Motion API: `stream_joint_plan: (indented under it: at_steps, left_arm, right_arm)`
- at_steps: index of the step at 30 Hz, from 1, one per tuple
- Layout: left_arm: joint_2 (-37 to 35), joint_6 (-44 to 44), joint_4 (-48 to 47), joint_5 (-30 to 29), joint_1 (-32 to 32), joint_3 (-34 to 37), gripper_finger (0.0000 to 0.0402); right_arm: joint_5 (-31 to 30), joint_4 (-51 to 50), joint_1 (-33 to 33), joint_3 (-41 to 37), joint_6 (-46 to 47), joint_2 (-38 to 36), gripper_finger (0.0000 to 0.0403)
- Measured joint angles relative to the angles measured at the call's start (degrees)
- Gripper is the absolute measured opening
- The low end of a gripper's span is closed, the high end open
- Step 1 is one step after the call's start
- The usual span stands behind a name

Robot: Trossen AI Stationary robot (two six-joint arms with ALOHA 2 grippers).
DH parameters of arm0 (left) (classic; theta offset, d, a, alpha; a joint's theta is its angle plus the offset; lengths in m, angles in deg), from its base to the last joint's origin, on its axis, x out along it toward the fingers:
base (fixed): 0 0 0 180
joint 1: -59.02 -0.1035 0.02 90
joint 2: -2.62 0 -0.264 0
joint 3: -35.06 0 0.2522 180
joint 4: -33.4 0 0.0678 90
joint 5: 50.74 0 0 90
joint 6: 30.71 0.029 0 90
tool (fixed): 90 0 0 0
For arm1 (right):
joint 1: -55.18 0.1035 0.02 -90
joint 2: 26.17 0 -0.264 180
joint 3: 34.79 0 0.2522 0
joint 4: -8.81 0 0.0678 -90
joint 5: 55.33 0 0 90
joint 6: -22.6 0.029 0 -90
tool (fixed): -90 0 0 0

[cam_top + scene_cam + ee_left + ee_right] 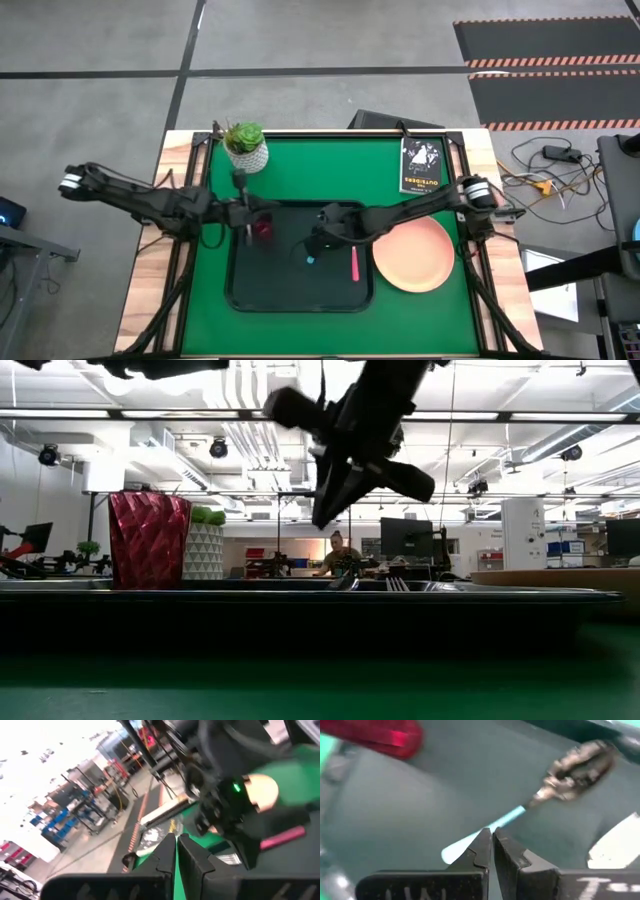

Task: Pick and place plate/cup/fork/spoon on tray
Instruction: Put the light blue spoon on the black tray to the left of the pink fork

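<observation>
Cup (263, 229), spoon (309, 258), fork (354, 264) lie on tray (300, 298).

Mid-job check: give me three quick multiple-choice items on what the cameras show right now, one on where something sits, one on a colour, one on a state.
1. Where is the plate?
A. on the tray
B. on the green mat just right of the tray
C. under the plant pot

2. What colour is the fork's handle?
A. teal
B. black
C. pink

3. How do the right gripper's fingers stand?
A. closed together above the spoon
B. wide open
C. clamped on the cup

Answers:
1 B, it lies outside the tray rim.
2 C, the fork shows pink on the tray.
3 A, the right gripper has its fingers together, the spoon beneath; the cup stands apart.
</observation>
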Motion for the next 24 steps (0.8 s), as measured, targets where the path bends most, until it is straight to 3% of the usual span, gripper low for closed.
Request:
stream_joint_plan:
  at_steps: [4,11,18,24]
  left_arm:
    - [-4.7,0.0,-0.2,0.0,0.0,1.8,0.0]
    - [-10.1,-0.1,-0.2,0.0,0.0,5.0,0.0]
    - [-12.6,-0.1,-0.3,0.0,0.0,7.0,0.0]
    - [-13.8,-0.1,-0.3,0.1,0.0,7.9,0.0]
  right_arm:
    - [0.1,-7.7,0.4,7.3,5.9,5.2,0.0009]
    - [1.1,-11.0,0.7,15.1,10.3,12.5,0.002]
    - [1.3,-13.6,0.7,16.9,15.2,16.8,0.0094]
    - [-3.6,-16.2,0.5,17.0,18.9,17.0,0.0154]
